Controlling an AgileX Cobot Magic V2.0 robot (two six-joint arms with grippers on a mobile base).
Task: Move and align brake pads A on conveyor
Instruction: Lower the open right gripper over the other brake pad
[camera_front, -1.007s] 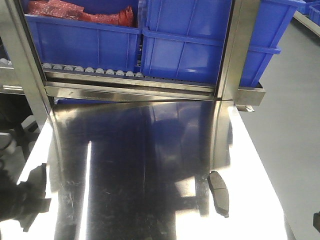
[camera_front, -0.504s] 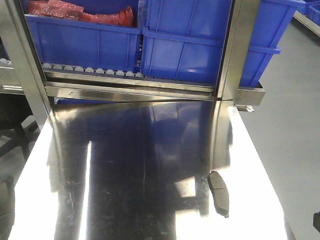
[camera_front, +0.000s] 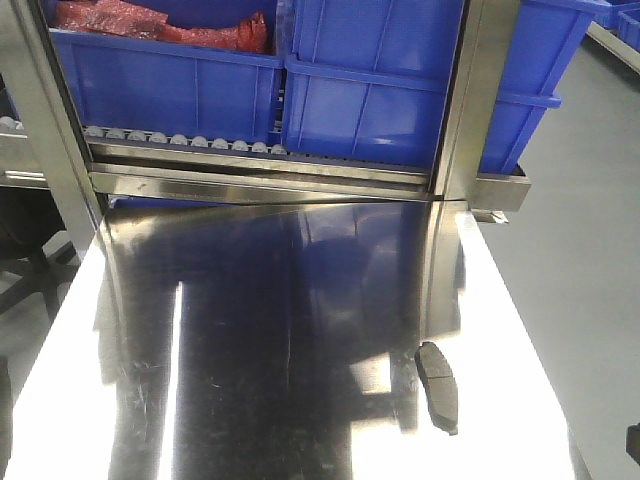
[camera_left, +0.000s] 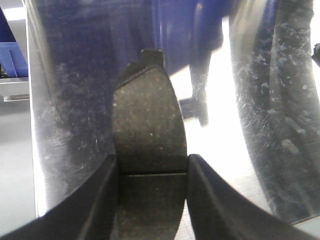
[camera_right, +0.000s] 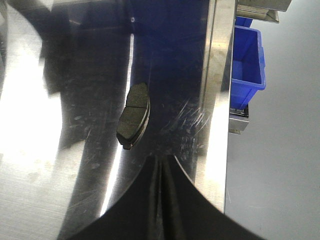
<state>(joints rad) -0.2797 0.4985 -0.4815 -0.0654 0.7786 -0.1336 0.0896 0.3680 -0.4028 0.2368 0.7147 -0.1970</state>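
Gone from the lower left corner of the front view is the left claw (camera_left: 152, 167), whose dark bulk showed there a second ago; nothing else on the steel tabletop (camera_front: 250, 330) has shifted. That claw is clamped on one brake pad (camera_left: 148, 120), its fingers (camera_left: 100, 200) pressing the long sides right at the middle groove, with the tabbed end poking out ahead above the tabletop. The other brake pad (camera_front: 437, 385) lies flat near the table's right edge, apart from everything. I'd say that one falls to the right claw (camera_right: 162, 167), which has its tips pressed together with nothing between them. It lies just ahead of that claw and a little to its left, long axis running nearly straight away from the tips, slightly tilted. So the tips would have to spread, then close across its narrow width. I can pick out the conveyor under the blue bins in the front view
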